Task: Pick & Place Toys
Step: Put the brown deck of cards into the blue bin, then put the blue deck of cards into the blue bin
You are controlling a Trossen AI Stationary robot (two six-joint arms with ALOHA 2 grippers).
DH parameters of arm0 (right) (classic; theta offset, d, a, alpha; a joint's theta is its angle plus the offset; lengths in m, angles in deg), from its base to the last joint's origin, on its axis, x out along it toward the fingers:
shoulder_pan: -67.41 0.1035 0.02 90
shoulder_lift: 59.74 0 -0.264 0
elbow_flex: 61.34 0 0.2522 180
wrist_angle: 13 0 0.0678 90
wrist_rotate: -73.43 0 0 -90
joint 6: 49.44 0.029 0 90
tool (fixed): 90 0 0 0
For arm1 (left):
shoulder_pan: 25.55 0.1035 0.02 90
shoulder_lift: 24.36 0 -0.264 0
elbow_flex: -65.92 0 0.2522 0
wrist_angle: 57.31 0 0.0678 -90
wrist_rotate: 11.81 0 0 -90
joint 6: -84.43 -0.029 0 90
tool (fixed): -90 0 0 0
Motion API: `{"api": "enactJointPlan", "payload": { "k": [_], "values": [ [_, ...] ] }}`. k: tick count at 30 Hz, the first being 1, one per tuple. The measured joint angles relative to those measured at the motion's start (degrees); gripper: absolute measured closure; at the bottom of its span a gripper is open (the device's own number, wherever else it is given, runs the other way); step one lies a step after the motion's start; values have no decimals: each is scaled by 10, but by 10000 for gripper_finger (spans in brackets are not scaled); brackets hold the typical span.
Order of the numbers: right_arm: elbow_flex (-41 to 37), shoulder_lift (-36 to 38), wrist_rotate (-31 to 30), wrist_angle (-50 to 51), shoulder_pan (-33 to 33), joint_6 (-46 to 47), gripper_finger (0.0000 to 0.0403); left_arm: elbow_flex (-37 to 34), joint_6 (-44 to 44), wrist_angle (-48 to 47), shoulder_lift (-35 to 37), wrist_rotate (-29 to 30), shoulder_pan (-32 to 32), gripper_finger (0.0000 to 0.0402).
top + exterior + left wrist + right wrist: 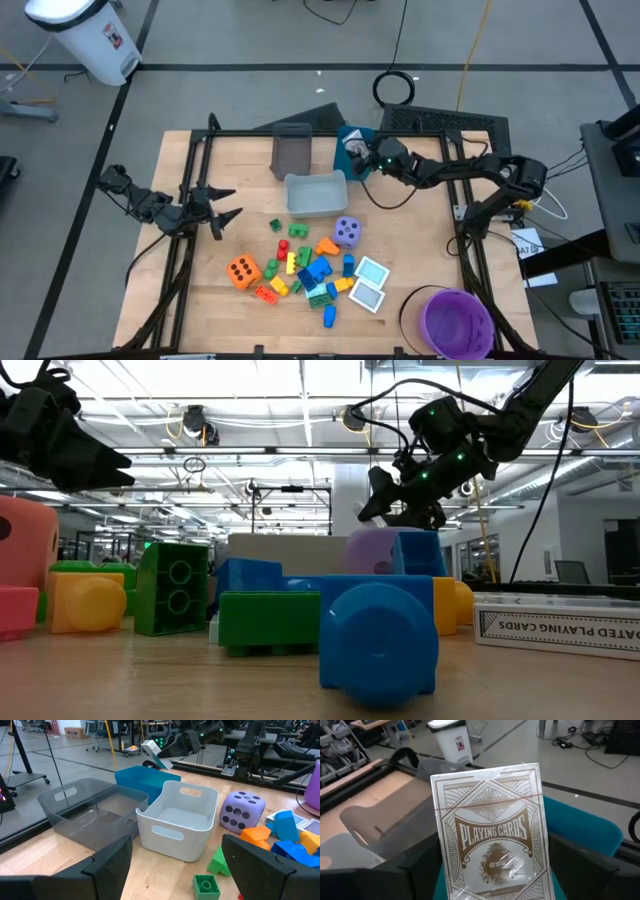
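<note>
So the right gripper [352,152] pinches a playing-card pack [492,835] over the blue bin [352,137], probably for dropping. Left gripper [222,205] waits at 9 o'clock, fingers spread.

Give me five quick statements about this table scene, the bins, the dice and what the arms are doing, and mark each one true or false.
1. The right gripper holds a pack of playing cards over the blue bin. True.
2. The white bin is full of bricks. False: it is empty.
3. The purple die sits inside the purple bowl. False: it sits on the table near the white bin.
4. The left gripper hangs with its jaws open and empty. True.
5. The orange die lies at the edge of the brick pile, on the left arm's side. True.
</note>
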Motion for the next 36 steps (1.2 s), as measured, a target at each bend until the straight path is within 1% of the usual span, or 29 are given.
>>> {"api": "enactJointPlan", "payload": {
  "k": [4, 9, 19, 22, 25, 28, 30, 32, 34, 36],
  "values": [
    [0, 0, -1, -3, 0, -7, 84, 0, 0, 0, 0, 0, 0, 92],
    [0, 0, 0, -19, 0, -51, 81, 0, 0, 0, 0, 0, 0, 91],
    [0, 0, 1, -24, 0, -44, 84, 0, 0, 0, 0, 0, 0, 91],
    [0, 6, 25, -25, 6, -45, 85, 0, 0, 0, 0, 0, 0, 91],
    [0, 22, 82, -37, 22, -48, 85, 0, 0, 0, 0, 0, 0, 91],
    [0, 48, 146, -30, 59, -66, 85, 0, 0, 0, 0, 0, 0, 91],
    [0, 73, 163, -11, 102, -80, 85, 0, 0, 0, 0, 0, 0, 92],
    [12, 96, 158, 37, 155, -91, 85, 0, 0, 0, 0, 0, 0, 91],
    [39, 116, 133, 125, 217, -98, 85, 0, 0, 0, 0, 0, 0, 91],
    [75, 119, 99, 227, 281, -101, 85, 0, 0, 0, 0, 0, 0, 92]
  ]
}}
